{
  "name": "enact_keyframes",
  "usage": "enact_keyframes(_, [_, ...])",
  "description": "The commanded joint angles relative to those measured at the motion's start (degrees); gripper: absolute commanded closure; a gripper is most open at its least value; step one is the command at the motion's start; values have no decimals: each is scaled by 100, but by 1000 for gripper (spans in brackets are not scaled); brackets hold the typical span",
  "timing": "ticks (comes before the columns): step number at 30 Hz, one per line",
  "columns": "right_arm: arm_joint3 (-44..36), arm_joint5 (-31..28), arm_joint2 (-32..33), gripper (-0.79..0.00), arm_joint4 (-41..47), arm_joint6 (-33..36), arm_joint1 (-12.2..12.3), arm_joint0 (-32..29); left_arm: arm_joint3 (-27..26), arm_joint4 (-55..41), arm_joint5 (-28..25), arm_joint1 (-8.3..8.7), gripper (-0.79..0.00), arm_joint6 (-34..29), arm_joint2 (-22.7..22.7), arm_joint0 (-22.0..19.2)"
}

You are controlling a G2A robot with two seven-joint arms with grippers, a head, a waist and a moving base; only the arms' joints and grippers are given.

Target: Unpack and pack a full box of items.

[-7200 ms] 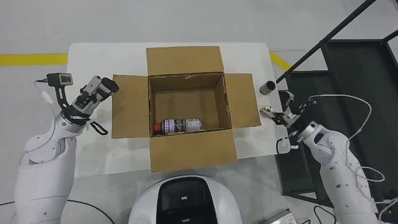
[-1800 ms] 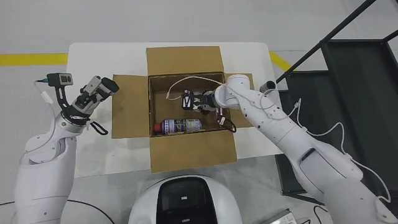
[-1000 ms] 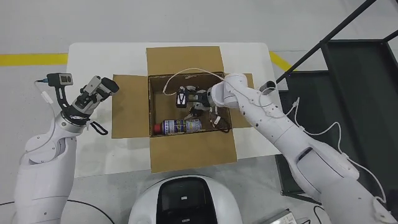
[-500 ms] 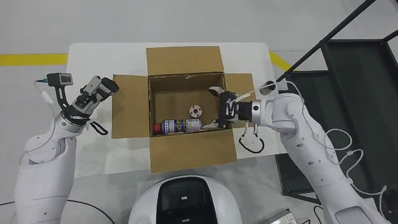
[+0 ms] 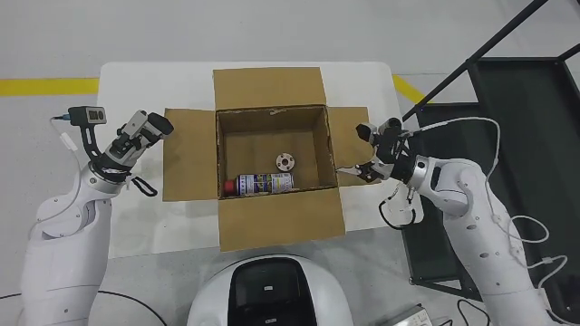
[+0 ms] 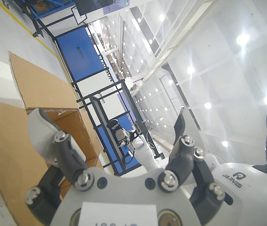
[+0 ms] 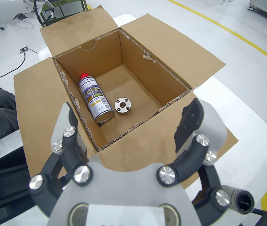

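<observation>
Cardboard box (image 5: 272, 86) sits mid-table (image 5: 154, 86) with all four flaps folded out flat, so you can look straight down into it.

Your spray can (image 5: 263, 183) lies on its side on the box floor, along the 6 o'clock wall. Its red cap points to 9 o'clock and its base to 3 o'clock. A round metal flange (image 5: 286, 159) with a centre hole lies flat on the floor just beside the can, at about 1 o'clock from the can's middle. You cannot tell from these views whether the two touch.

Your right gripper (image 5: 356, 152) hangs above the 3 o'clock flap, outside the box opening. Its fingers are spread wide with nothing between them, and its wrist view looks down into the box at the can (image 7: 95, 97) and the flange (image 7: 123, 106).

Your left gripper (image 5: 149, 125) is out at 9 o'clock, above the table and apart from the 9 o'clock flap. It is tilted upward so that its wrist view takes in the ceiling lights. Its fingers (image 6: 41, 121) are also spread wide and carry nothing.

A short metal cylinder (image 7: 241, 199) stands on the table close to the right wrist.
</observation>
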Motion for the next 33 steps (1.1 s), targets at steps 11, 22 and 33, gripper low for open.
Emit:
enact_keyframes(11, [0, 0, 0, -785, -1, -2, 0, 0, 0, 0, 0, 0, -785, 0, 0, 0])
enact_keyframes(22, [1785, 1120, 623, -785, 370, 603, 73, 609, 0, 0, 0, 0, -785, 0, 0, 0])
enact_keyframes(33, [3585, 1541, -118, -785, 35, 984, 1, 1846, 0, 0, 0, 0, -785, 0, 0, 0])
